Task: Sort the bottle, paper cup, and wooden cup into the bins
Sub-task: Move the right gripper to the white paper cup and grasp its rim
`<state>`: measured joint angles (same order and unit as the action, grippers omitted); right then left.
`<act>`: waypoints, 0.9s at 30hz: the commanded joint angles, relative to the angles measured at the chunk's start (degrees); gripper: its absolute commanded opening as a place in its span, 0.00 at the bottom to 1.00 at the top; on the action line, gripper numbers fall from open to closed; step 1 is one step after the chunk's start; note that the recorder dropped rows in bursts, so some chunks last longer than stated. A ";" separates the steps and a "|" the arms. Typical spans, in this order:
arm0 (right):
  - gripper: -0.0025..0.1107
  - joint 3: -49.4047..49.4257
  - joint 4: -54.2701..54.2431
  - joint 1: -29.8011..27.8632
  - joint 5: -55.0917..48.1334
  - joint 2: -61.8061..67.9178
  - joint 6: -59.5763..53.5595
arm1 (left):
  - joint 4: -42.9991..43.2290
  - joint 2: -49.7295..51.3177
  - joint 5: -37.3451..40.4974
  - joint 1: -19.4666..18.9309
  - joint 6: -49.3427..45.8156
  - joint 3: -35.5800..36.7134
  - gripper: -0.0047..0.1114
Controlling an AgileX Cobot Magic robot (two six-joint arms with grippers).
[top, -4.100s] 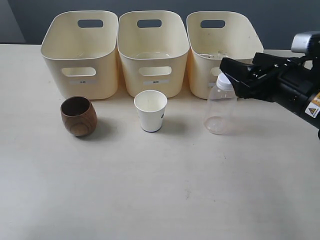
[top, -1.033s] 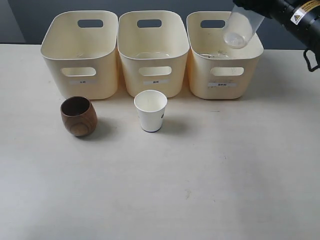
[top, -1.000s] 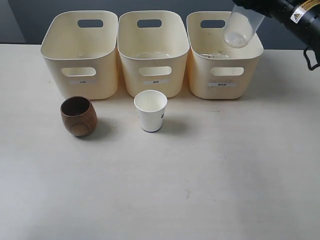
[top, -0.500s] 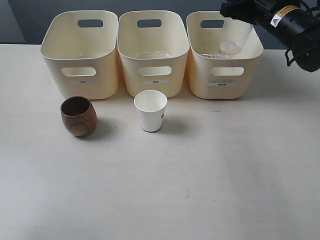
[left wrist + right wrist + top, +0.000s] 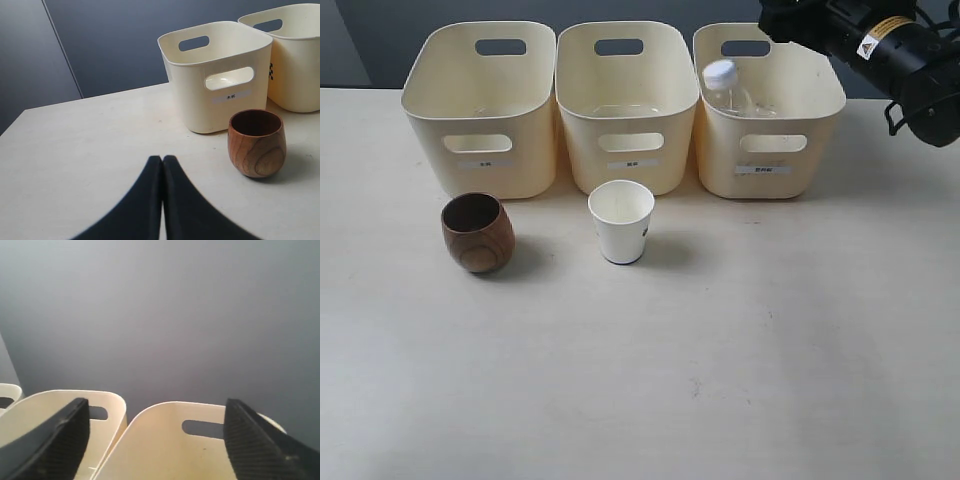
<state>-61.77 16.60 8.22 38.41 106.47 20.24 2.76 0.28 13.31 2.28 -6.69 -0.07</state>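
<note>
Cream plastic marks the back of our scene: three identical tubs with rounded corners and oval handle cutouts stand in a row on the pale table (image 5: pixel 720 400), the left bin (image 5: pixel 480 110), the middle bin (image 5: pixel 628 105) and the right bin (image 5: pixel 770 120), each with a small white label on its front. We see the clear plastic bottle with its white screw cap (image 5: pixel 725 85) lying tilted inside the right bin, cap up against the bin's left wall — no finger touches it. Above that bin's far rim hangs our right gripper (image 5: pixel 785 20), a black assembly reaching in from the upper right; in the right wrist view its two textured black fingers (image 5: pixel 50 445) stand spread wide apart with nothing between them, framing the handle cutout of the bin below. On the table in front of the middle bin stands the small white tapered paper cup (image 5: pixel 621 221), upright, with a dark mark on its side. Well to its left, in front of the left bin, sits the round-bellied dark brown wooden cup (image 5: pixel 477 232), upright and apart from the bin. Our left gripper (image 5: pixel 162 165) shows only in the left wrist view — its black fingers pressed together, empty, well above the table, away from the wooden cup.
</note>
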 commanded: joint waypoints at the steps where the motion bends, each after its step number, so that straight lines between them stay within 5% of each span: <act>1: 0.64 -0.29 10.05 -0.05 0.62 -1.06 10.99 | -0.27 -0.28 -0.05 0.18 0.11 0.07 0.04; 11: 0.64 -0.29 52.27 -0.05 1.77 -7.07 45.28 | -0.27 -0.28 -0.05 0.18 0.11 0.07 0.04; 20: 0.64 -0.29 63.61 2.06 9.66 -7.19 72.34 | -0.27 -0.28 -0.05 0.18 0.11 0.07 0.04; 27: 0.64 -0.29 72.24 9.80 1.14 -7.19 80.47 | -0.27 -0.28 -0.05 0.18 0.11 0.07 0.04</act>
<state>-61.77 85.81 15.53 44.00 99.72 99.01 2.76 0.28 13.31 2.28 -6.69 -0.07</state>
